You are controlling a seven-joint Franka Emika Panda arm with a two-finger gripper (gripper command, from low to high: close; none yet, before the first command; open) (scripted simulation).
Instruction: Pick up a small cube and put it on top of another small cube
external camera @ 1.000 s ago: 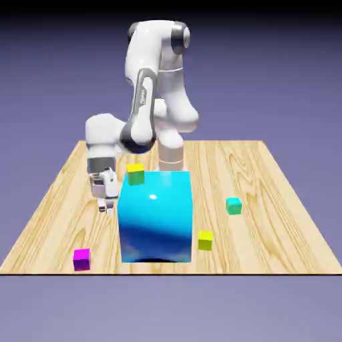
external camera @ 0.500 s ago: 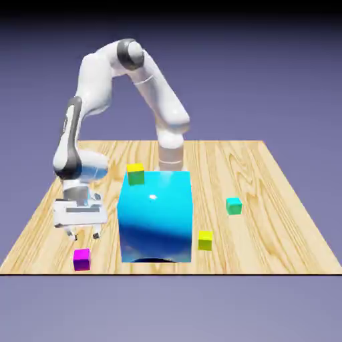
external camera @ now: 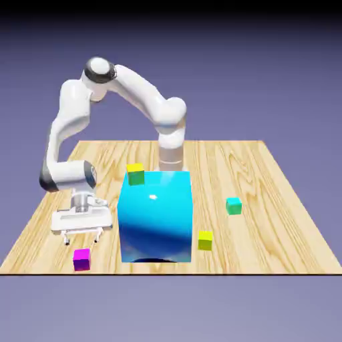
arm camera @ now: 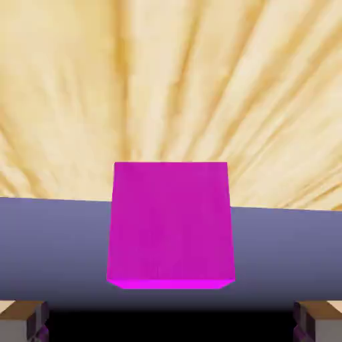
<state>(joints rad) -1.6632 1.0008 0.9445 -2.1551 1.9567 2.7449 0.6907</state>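
The small magenta cube (external camera: 81,259) lies near the table's front edge, at the exterior view's left. My gripper (external camera: 81,239) hangs just above it, open, fingers pointing down and spread to either side of the cube without touching it. In the hand view the magenta cube (arm camera: 170,224) fills the middle, and the two fingertips (arm camera: 23,322) show far apart at the bottom corners. The other small cube, teal-green (external camera: 233,206), sits on the table at the exterior view's right, beyond the big cyan cube.
A big glossy cyan cube (external camera: 155,217) stands right beside my gripper. A yellow-topped green cube (external camera: 135,174) sits on its top corner. A tiny yellow cube (external camera: 205,240) lies at its front right. The table's front edge (external camera: 167,272) is just below the magenta cube.
The arm has swung forward from beside the cyan cube, and the hand has turned and come down over the magenta cube. The jaws stayed open; no cube moved.
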